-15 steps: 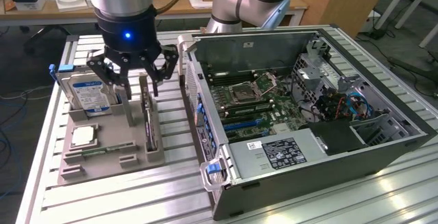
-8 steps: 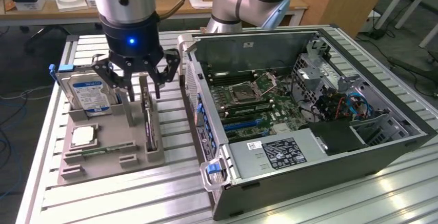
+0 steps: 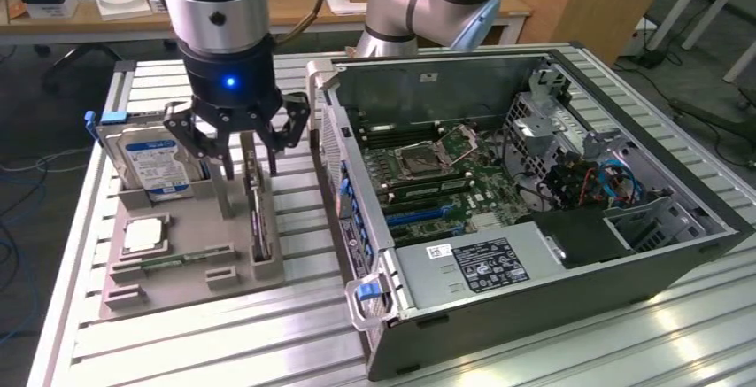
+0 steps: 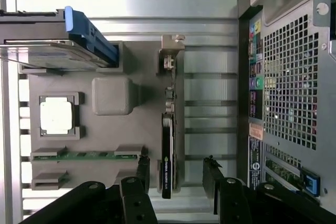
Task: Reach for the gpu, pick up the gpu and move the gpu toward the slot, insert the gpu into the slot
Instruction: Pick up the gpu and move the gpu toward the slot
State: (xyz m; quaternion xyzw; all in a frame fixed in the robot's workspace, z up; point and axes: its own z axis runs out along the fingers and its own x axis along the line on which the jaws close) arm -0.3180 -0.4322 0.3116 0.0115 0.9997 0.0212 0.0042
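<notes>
While the end effector (image 3: pixel 243 150) hangs open astride the gpu (image 3: pixel 257 220), upright in its grey holder (image 3: pixel 189 232), the card sits off-centre; judgement: centre it between the fingers before closing.

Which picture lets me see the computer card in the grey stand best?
The wrist view. It looks straight down on the gpu, showing its whole length, standing on edge in the grey holder, one end between the open gripper's fingers. In the exterior view the gripper covers part of it.
</notes>
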